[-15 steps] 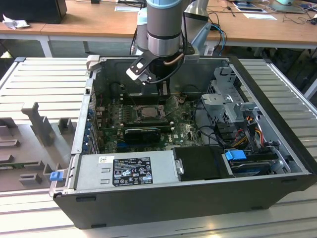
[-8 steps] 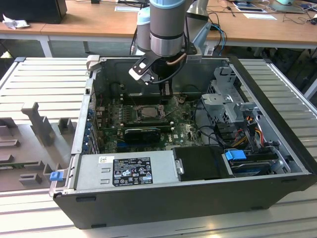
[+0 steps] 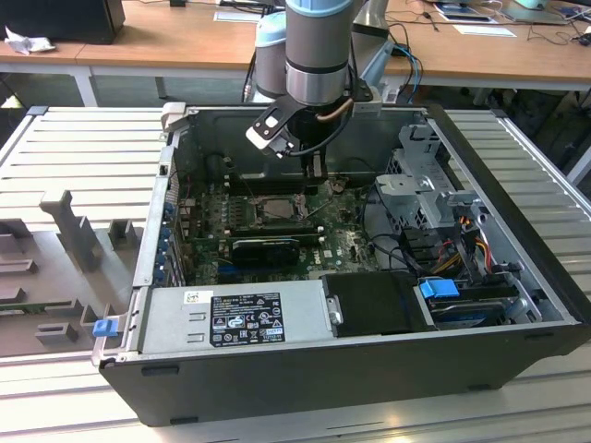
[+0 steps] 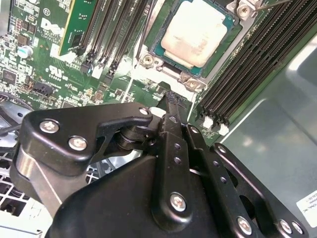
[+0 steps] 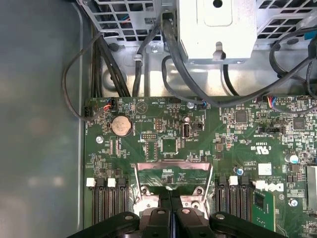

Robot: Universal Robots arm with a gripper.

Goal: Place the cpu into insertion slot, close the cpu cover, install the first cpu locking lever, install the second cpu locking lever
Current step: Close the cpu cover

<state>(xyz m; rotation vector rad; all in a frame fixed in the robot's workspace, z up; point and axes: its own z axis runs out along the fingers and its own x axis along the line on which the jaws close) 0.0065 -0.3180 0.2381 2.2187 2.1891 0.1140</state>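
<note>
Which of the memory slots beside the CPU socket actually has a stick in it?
The one farthest from the cpu, filled by the green memory stick; the other black slots sit empty.

The exterior view stands off my arm (image 3: 319, 55), high and set back, looking down into the open black metal computer case (image 3: 323, 378) on the ribbed grey table (image 3: 83, 148); it takes in the whole box. Both wrist cameras ride close over the green printed motherboard (image 3: 346, 242) inside. The first wrist view looks past my black claw (image 5: 170, 218) across the motherboard (image 5: 223, 139) towards the silver perforated drive cage (image 5: 218, 29). The second wrist view, nearer, faces along the claw (image 4: 171, 99) away from that cage. Both wrist views share the long black memory slots (image 5: 106, 203), which in the second wrist view run beside the claw's tip (image 4: 237, 64).
</note>
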